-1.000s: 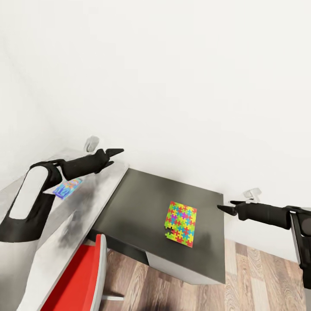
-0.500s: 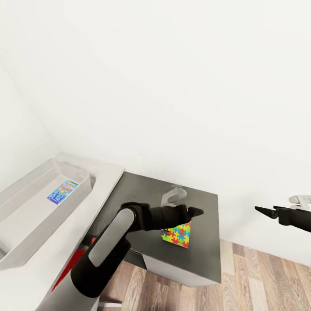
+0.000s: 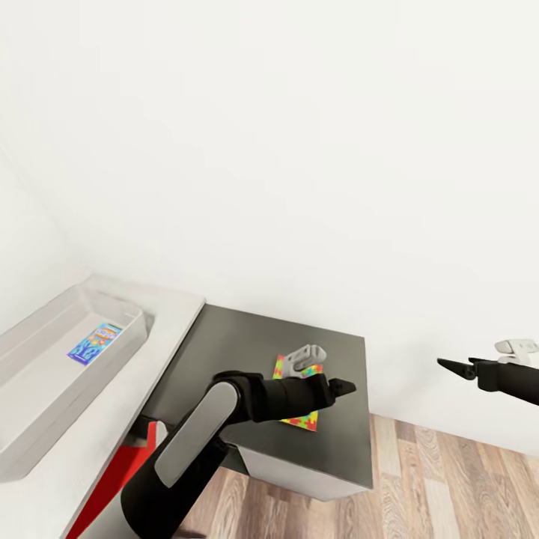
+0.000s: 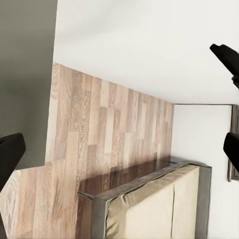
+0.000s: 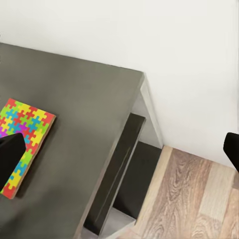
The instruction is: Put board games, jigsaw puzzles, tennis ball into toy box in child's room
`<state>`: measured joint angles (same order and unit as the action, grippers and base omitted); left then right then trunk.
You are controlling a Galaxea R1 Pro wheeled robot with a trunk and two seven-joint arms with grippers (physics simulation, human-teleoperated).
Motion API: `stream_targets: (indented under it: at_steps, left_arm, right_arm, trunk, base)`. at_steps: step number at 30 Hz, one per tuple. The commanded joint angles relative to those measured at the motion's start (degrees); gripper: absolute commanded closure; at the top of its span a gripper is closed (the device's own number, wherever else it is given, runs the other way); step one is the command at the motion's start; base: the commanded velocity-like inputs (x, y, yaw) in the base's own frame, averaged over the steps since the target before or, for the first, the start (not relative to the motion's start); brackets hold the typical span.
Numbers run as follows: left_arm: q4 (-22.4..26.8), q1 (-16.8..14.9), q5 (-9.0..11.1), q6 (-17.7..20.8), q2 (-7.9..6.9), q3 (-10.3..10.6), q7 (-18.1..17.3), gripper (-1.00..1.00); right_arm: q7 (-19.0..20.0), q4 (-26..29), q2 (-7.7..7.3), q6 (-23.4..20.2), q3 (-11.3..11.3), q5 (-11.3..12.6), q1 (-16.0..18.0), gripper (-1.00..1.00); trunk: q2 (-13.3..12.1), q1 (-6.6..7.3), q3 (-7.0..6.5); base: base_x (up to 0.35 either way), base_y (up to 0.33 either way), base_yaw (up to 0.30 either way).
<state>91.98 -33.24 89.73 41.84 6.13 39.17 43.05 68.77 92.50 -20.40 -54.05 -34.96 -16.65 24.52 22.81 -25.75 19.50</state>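
Head view: L arm reaches across the dark tabletop [image 3: 224, 344] at lower centre, left claw [image 3: 346, 388] hanging above the jigsaw puzzle [image 3: 288, 367], hiding most of it; only the sheet's edges show around the forearm. No contact visible. In the L wrist view the tips sit at opposite frame edges w/ floor and the bed [image 4: 164, 204] between them, so the left claw is spread apart, nothing in it.

Right claw [image 3: 449, 366] at right edge of frame, off the tabletop over the wood floor [image 3: 449, 479], well apart from the puzzle. R wrist view: tips wide at the frame sides, released, empty; puzzle lies flat at lower left of that frame.

Toy box [image 3: 45, 374] at left edge on the pale tabletop [image 3: 165, 322], w/ a blue board game [image 3: 95, 342] already inside.

Risks (judgement):
- sheet is thin and flat, tips may slide over it or push it along rather than get under an edge.
- claw looks past the far edge of the sheet, so closing here prob. grabs air.
- forearm blocks head cam, alignment hard to check.
- carry to the toy box crosses the tabletop step; a tilted pinch could drop the sheet.
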Motion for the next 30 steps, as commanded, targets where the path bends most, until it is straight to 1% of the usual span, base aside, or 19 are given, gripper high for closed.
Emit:
stream_targets:
  at_steps: [1,7,10,13,14,15,16,17,18,23,30]
  left_arm:
    - [0.1,0.3,0.5,-0.1,-0.11,-0.1,0.4,-1.00]
    - [0.0,1.8,0.5,-0.4,-0.34,-0.6,0.4,-1.00]
    - [0.0,2.1,0.5,-0.4,-0.39,-0.6,0.5,-1.00]
    - [-0.2,2.2,0.4,-0.4,-0.44,-0.4,0.6,-1.00]
    - [-0.3,2.4,-0.2,-0.4,-0.45,-0.2,0.6,-1.00]
    - [-0.6,3.6,-4.0,-0.4,-0.06,0.0,0.5,-1.00]
    - [-0.7,3.9,-5.3,-0.4,0.06,0.0,0.5,-1.00]
    - [-0.7,4.0,-5.7,-0.4,0.11,0.0,0.4,-1.00]
    - [-0.7,4.3,-7.0,-0.4,0.23,0.1,0.4,-1.00]
    - [-0.9,4.5,-7.6,-0.4,0.20,0.1,0.5,-1.00]
    - [-2.9,4.7,-7.9,-0.4,-0.10,0.4,0.5,-1.00]
  right_arm:
    - [0.6,0.0,0.10,-0.4,0.0,-0.6,0.1,-1.00]
    - [0.6,0.0,0.30,-0.3,0.4,-0.6,0.0,-1.00]
    - [0.4,0.0,0.36,-0.3,1.3,-0.6,0.0,-1.00]
    - [0.3,0.0,0.36,-0.3,1.6,-0.6,0.0,-1.00]
    - [0.3,0.0,0.36,-0.3,1.7,-0.6,0.0,-1.00]
    - [0.3,0.0,0.36,-0.3,2.2,-0.6,0.0,-1.00]
    - [0.3,0.0,0.36,-0.3,2.3,-0.6,0.0,-1.00]
    - [0.3,0.0,0.36,-0.3,2.3,-0.6,0.0,-1.00]
    - [0.4,0.0,0.36,-0.3,2.4,-0.6,0.0,-1.00]
    - [0.3,0.0,0.39,-0.3,2.5,-0.6,0.0,-1.00]
    - [0.1,0.0,0.44,-0.3,3.1,-0.6,0.0,-1.00]
  trunk:
    - [0.1,-0.04,0.01]
    - [0.1,-0.04,-0.55]
    - [0.1,-0.04,-0.83]
    - [0.1,-0.04,-1.12]
    - [0.1,-0.04,-1.21]
    - [0.1,-0.04,-1.30]
    - [0.1,-0.04,-1.40]
    - [0.1,-0.04,-1.49]
    - [0.1,-0.04,-1.58]
    - [0.1,-0.04,-2.05]
    - [0.1,-0.04,-2.70]
  base:
    - [0.000,0.000,-0.079]
    - [-0.022,0.000,-0.054]
    - [-0.186,0.000,-0.068]
    - [-0.175,0.000,-0.076]
    - [-0.084,0.000,-0.079]
    - [-0.028,0.000,-0.081]
    - [-0.018,0.000,-0.081]
    - [-0.014,0.000,-0.081]
    - [-0.005,0.000,-0.081]
    - [-0.002,0.000,-0.082]
    - [0.000,0.000,-0.082]
